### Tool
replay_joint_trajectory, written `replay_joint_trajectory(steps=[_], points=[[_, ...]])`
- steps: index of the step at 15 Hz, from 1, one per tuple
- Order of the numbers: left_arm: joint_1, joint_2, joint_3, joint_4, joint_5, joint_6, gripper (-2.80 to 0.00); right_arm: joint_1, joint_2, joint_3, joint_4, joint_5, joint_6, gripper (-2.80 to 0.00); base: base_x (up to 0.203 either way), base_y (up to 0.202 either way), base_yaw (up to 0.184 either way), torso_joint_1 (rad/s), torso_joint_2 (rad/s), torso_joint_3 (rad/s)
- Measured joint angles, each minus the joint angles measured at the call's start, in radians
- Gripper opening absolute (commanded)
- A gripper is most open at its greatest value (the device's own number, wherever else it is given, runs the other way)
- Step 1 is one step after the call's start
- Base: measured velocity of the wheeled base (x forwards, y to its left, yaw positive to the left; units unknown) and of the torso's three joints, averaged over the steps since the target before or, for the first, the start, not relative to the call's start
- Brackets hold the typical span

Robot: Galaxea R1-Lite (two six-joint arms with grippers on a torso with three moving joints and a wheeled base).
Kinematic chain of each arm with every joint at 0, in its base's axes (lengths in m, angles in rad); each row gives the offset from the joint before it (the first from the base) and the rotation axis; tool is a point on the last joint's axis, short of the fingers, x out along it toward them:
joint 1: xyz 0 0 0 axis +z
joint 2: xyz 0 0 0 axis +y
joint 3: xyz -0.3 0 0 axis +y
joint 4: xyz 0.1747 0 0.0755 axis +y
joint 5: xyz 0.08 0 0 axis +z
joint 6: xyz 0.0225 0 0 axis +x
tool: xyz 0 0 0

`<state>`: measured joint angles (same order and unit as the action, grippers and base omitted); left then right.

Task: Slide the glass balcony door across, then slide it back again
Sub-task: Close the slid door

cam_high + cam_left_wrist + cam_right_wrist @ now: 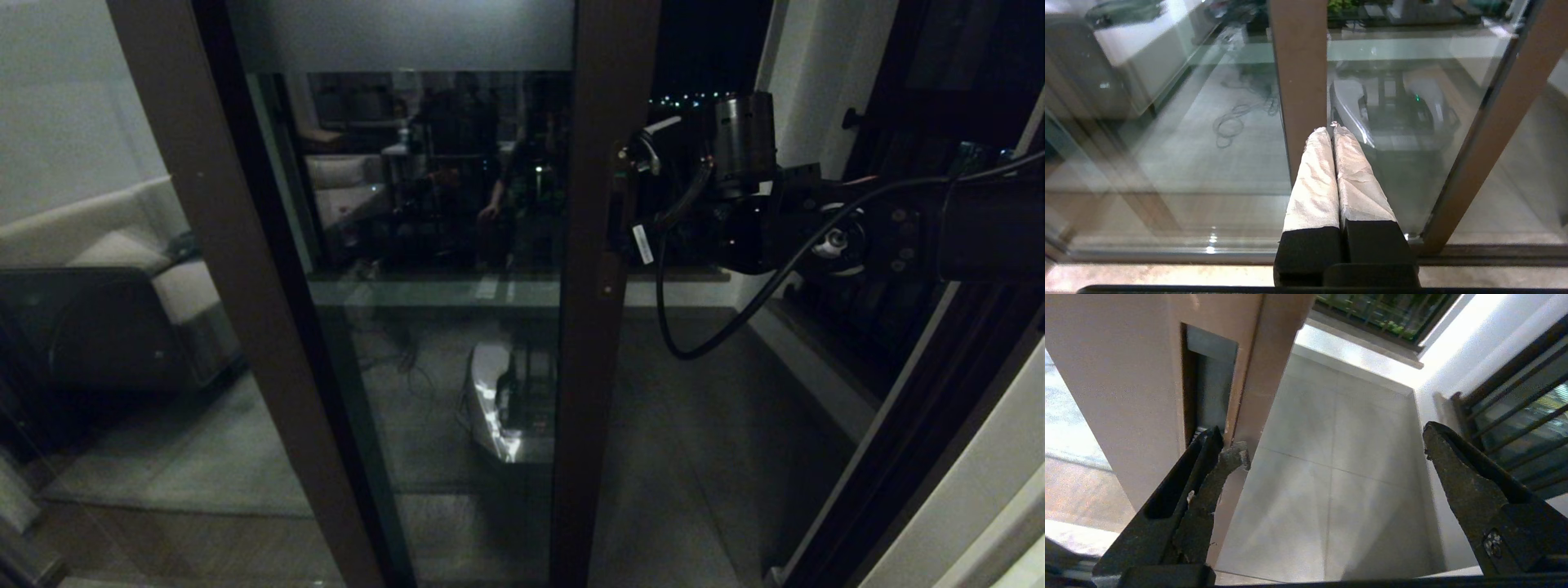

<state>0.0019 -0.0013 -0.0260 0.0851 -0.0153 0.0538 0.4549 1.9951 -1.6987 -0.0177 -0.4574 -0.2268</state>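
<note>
Right tool [1331,457]: fingers spread wide, nothing pinched between them. One finger [1208,473] sits at the lower end of the recessed handle [1210,384], its tip touching or just short of the stile edge; cannot tell which. The other finger stands well apart, out over the balcony floor [1331,437]. In the head view the right tool [633,204] is up against the open-side edge of the door stile, the arm reaching in from the right at mid height, a black cable looping below it.

Left tool [1333,130]: padded fingers [1314,179] pressed together, holding nothing. It points at the lower glass, near a brown frame post, not visibly touching it. Not seen in the head view.

The glass balcony door [608,327]: tall dark brown frame, stile standing about mid-picture in the head view, glass panel to its left with a frosted band across the top. The opening lies to the right of the stile, showing bare balcony floor, a white wall and the barred window [898,310] beyond.

Left of the door, a second brown-framed pane [122,286] shows a pale sofa [122,253]. Reflections in the door glass: room furniture and the robot's base low down.
</note>
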Motion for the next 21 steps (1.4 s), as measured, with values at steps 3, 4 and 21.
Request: replay_joint_trajectory(steps=[3,4,21], points=[[0.0,0.0,0.0,0.0,0.0,0.0,-2.8,-0.006,-0.001,0.001,0.0,0.001,-0.008,0.0,0.0,0.0,0.0,0.0,0.0,0.0],[0.0,0.0,0.0,0.0,0.0,0.0,-2.8,-0.009,-0.001,0.002,0.0,0.001,-0.012,0.0,0.0,0.0,0.0,0.0,0.0,0.0],[-0.001,0.0,0.0,0.0,0.0,-0.001,-2.8,-0.075,-0.006,0.025,0.002,-0.001,-0.035,0.0,0.0,0.0,0.0,0.0,0.0,0.0]])
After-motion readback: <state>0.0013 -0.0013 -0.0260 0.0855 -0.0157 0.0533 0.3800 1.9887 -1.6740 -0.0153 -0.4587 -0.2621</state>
